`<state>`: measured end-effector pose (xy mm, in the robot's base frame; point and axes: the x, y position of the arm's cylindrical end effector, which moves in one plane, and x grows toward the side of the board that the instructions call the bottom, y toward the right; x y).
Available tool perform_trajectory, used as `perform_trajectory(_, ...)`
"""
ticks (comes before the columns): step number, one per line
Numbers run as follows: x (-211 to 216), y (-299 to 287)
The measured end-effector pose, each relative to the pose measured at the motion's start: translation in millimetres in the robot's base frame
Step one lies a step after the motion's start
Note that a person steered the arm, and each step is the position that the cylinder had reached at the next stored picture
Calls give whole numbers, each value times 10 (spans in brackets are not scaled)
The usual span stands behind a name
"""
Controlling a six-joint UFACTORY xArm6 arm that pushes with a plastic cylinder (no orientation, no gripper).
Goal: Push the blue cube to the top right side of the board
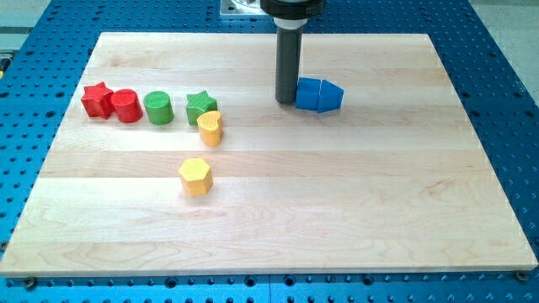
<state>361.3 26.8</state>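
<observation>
Two blue blocks sit pressed together near the top middle of the wooden board (337,210): a blue cube (309,94) on the left and a second blue block (332,98) with a pointed right end. My tip (286,101) rests on the board just left of the blue cube, touching or nearly touching its left face. The dark rod rises straight up out of the view's top.
A row at the view's left holds a red star (97,99), a red cylinder (126,106), a green cylinder (158,108) and a green star (200,105). A yellow block (210,128) sits below the green star. A yellow hexagon (195,176) lies lower.
</observation>
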Motion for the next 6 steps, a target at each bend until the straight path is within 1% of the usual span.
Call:
perform_trajectory(1, 323, -58)
perform_trajectory(2, -9, 313)
perform_trajectory(4, -1105, 1032)
perform_trajectory(5, -1185, 439)
perform_trajectory(6, -1238, 951)
